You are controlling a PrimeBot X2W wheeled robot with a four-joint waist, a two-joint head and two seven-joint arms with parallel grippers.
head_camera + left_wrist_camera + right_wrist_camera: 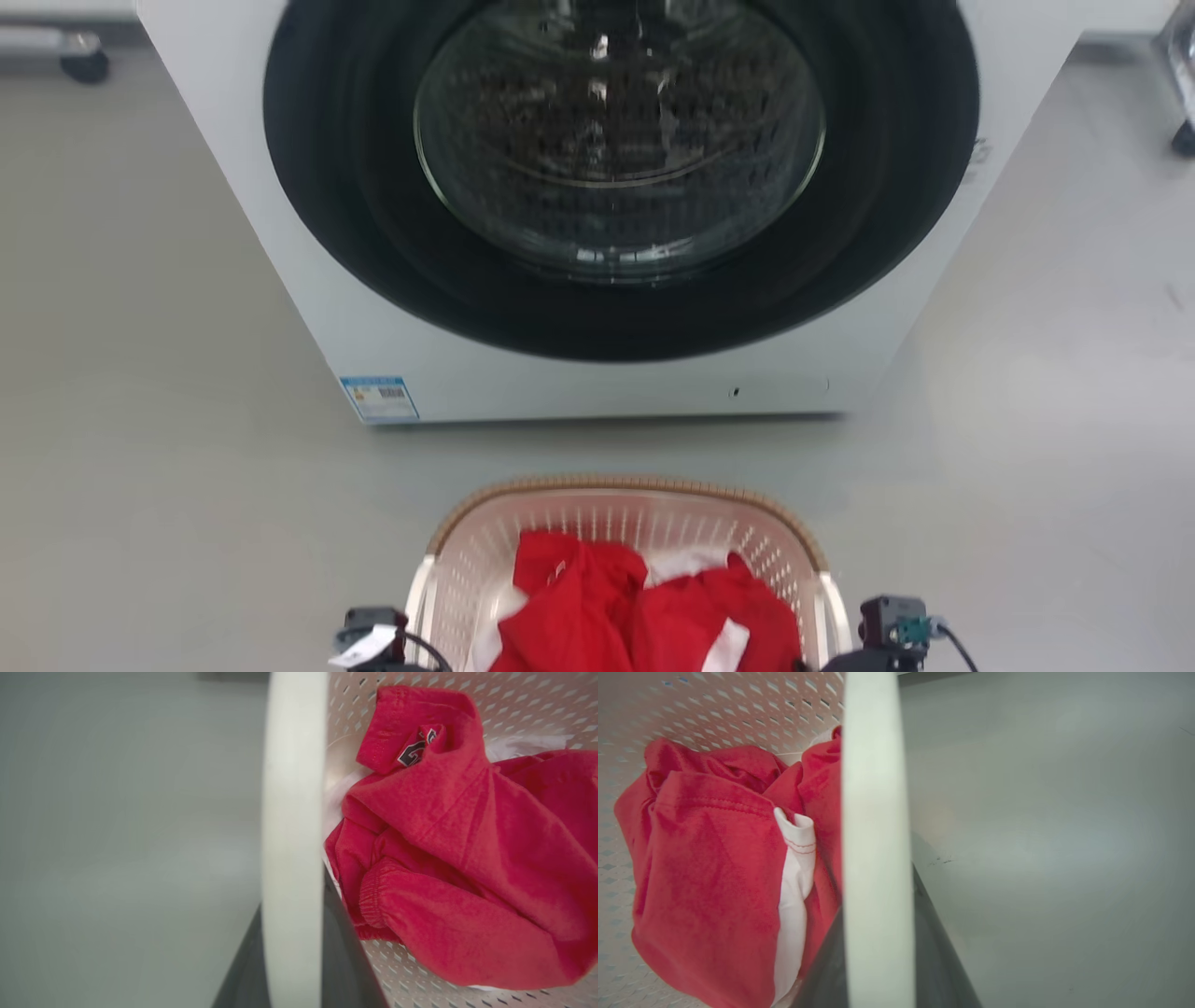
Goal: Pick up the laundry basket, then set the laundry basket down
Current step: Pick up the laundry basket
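Two pinches: left gripper [292,889] and right gripper [877,889] each clamp a white side handle [292,765] of the laundry basket [635,523], in front of the washer [373,327], so I judge both arms should move together, keeping its rim [635,483] level.

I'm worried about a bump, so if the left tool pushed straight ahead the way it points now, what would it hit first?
Most likely the white handle of the laundry basket, which runs between the fingers of the left tool; how deep it sits there is unclear.
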